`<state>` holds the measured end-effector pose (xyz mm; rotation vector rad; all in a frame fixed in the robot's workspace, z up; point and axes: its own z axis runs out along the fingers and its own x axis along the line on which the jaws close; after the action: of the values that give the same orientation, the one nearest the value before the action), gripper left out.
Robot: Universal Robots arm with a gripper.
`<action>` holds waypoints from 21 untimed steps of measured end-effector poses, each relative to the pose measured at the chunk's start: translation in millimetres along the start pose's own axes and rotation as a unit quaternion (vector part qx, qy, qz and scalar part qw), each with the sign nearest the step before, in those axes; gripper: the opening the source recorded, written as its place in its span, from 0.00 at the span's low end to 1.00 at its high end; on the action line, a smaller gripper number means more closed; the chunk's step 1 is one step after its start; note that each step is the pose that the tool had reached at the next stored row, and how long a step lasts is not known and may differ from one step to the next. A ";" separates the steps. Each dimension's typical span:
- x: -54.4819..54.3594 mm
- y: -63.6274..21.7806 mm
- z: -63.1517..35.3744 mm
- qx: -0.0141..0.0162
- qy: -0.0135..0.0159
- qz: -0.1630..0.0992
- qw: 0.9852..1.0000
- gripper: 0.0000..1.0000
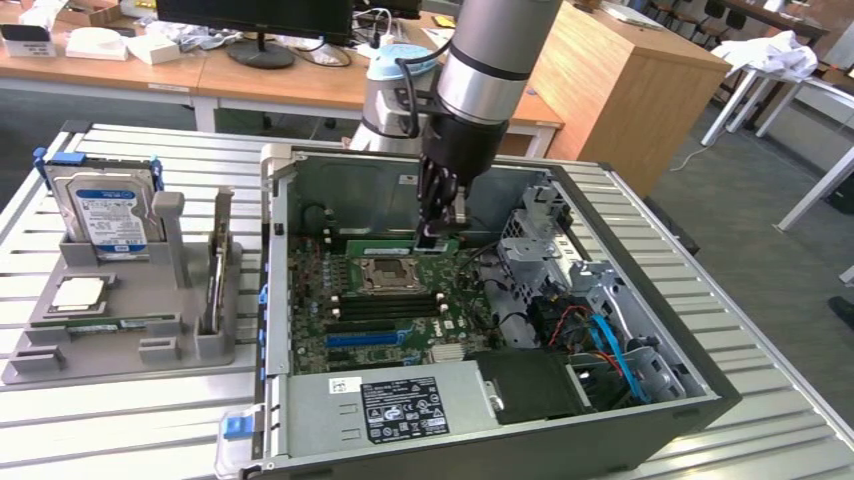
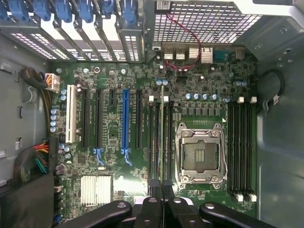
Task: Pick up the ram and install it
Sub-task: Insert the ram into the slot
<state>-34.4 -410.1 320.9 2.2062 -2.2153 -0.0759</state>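
My gripper [image 1: 435, 232] reaches down into the open computer case [image 1: 694, 385] and is shut on the ram [image 1: 398, 243], a thin green stick held level and on edge. In the wrist view the ram [image 2: 162, 133] appears edge-on as a narrow line running out from between the gripper [image 2: 161, 184] fingertips. It lies along the black memory slots [image 2: 160, 142] beside the CPU socket [image 2: 199, 154]. I cannot tell whether it touches a slot.
A second bank of memory slots [image 2: 241, 147] lies on the socket's other side, and expansion slots [image 2: 126, 118] stand further off. On the exterior view's left a grey holder [image 1: 120, 335] carries a hard drive [image 1: 107, 215]. The power supply [image 1: 387, 405] sits at the case's near end.
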 end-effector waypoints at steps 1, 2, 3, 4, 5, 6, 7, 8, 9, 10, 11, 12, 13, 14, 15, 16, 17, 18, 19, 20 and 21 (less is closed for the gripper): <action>0.0 0.0 1.0 0.000 0.000 0.000 1.000 0.11; 0.1 -0.1 1.9 0.000 0.000 0.000 1.000 0.11; 0.1 -0.1 2.8 0.000 0.000 0.000 1.000 0.11; 0.1 -0.2 3.8 0.000 0.000 0.000 1.000 0.11; 0.1 -0.2 4.7 0.000 0.000 0.000 1.000 0.11; 0.1 -0.2 5.6 0.000 0.000 0.000 1.000 0.11; 0.2 -0.3 6.6 0.000 0.000 0.000 1.000 0.11; 0.2 -0.3 7.4 0.000 0.000 0.000 1.000 0.11; 0.2 -0.4 8.4 0.000 0.000 0.000 1.000 0.11; 0.2 -0.4 9.4 0.000 0.000 0.000 1.000 0.11; 0.3 -0.4 10.3 0.000 0.000 0.000 1.000 0.11; 0.3 -0.5 11.3 0.000 0.000 0.000 1.000 0.11; 0.3 -0.5 12.2 0.000 0.000 0.000 1.000 0.11; 0.4 -0.6 13.2 0.000 0.000 0.000 1.000 0.11; 0.4 -0.6 14.2 0.000 0.000 0.000 1.000 0.11; 0.4 -0.7 15.3 0.000 0.000 0.000 1.000 0.11; 0.4 -0.7 16.4 0.000 0.000 0.000 1.000 0.11; 0.4 -0.8 17.4 0.000 0.000 0.000 1.000 0.11; 0.4 -0.8 18.5 0.000 0.000 0.000 1.000 0.11; 0.5 -0.8 19.5 0.000 0.000 0.000 1.000 0.11; 0.5 -0.9 20.5 0.000 0.000 0.000 1.000 0.11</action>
<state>-34.4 -410.1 300.3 2.2067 -2.2157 -0.0748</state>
